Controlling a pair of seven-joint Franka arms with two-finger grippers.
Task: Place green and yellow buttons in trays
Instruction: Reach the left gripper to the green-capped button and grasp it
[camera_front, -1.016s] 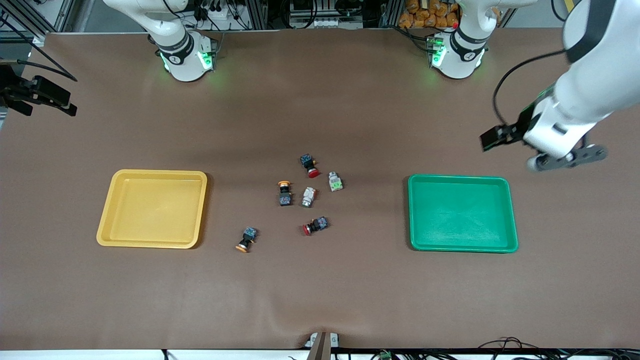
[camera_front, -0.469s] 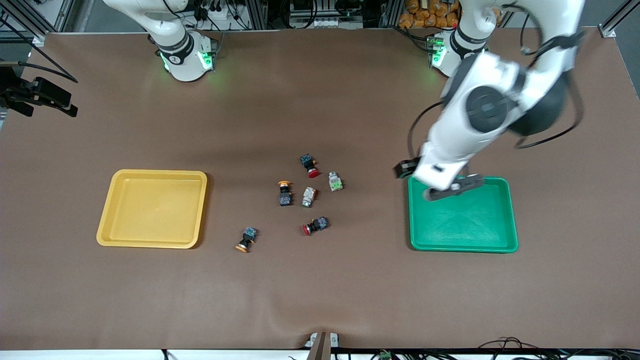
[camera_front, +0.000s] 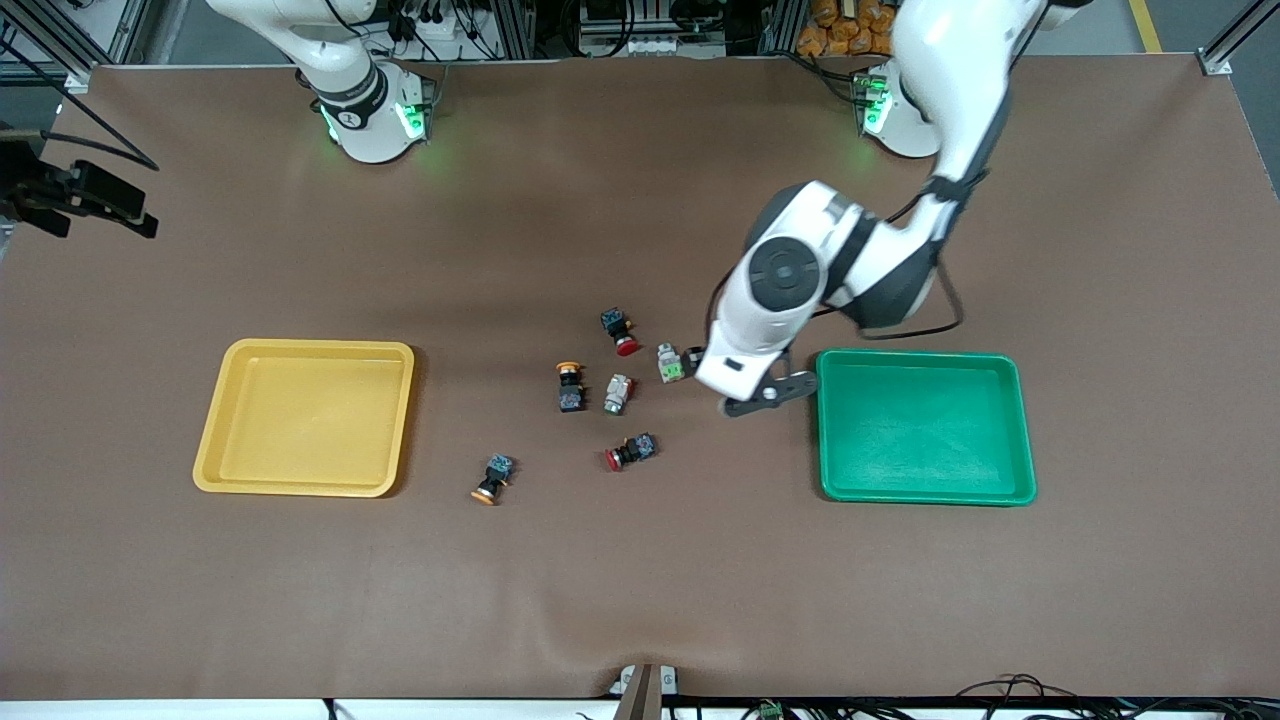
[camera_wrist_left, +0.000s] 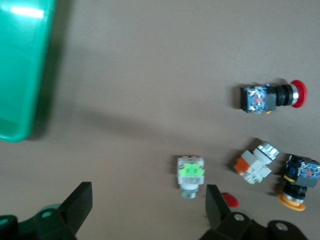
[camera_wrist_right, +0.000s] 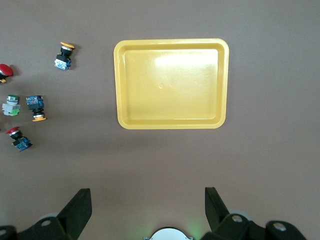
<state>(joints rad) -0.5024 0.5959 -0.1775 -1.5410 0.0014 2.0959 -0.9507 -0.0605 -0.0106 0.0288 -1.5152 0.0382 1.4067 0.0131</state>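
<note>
L gripper (camera_wrist_left: 145, 212) open over green button (camera_wrist_left: 190, 172); no legible txt.

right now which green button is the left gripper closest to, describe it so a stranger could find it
Start at the green tray and look toward the cluster of switches mid-table. The open left gripper hovers just off the tray's rim, and beside it lies the whitish-grey green button. Unlike the other whitish-grey button, which lies deeper in the cluster, it shows a bright light-green block on top.

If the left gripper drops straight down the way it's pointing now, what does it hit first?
Most likely the whitish-grey button with the green part: in the left wrist view it lies between the open fingers of the left gripper, though off centre. Depth is unclear; it could meet bare table beside it.
</note>
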